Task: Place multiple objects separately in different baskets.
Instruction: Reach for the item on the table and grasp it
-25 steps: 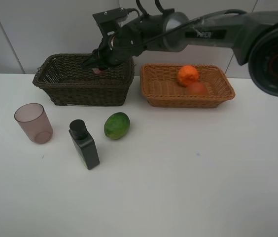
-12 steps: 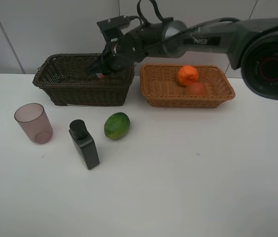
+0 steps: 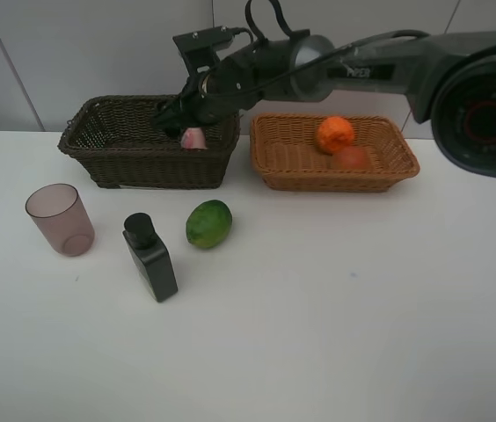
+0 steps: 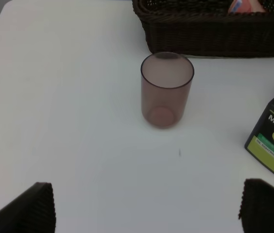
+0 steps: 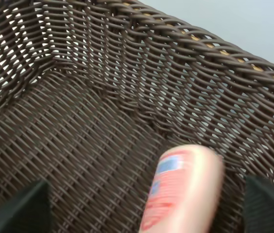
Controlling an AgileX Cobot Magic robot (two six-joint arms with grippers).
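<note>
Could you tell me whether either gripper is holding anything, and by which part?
Nothing is held. The right gripper stands open over the dark brown wicker basket, the blurred pink bottle between its jaws touching neither; the left gripper is open and empty.

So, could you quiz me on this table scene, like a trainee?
1. True or false: the tan basket holds two fruits.
2. What is inside the dark basket? A) pink bottle B) cup C) green fruit
3. How many items sit on the table outside both baskets?
Key: 1 true: the orange and a red-orange fruit. 2 A. 3 three: cup, black bottle, green fruit.
</note>
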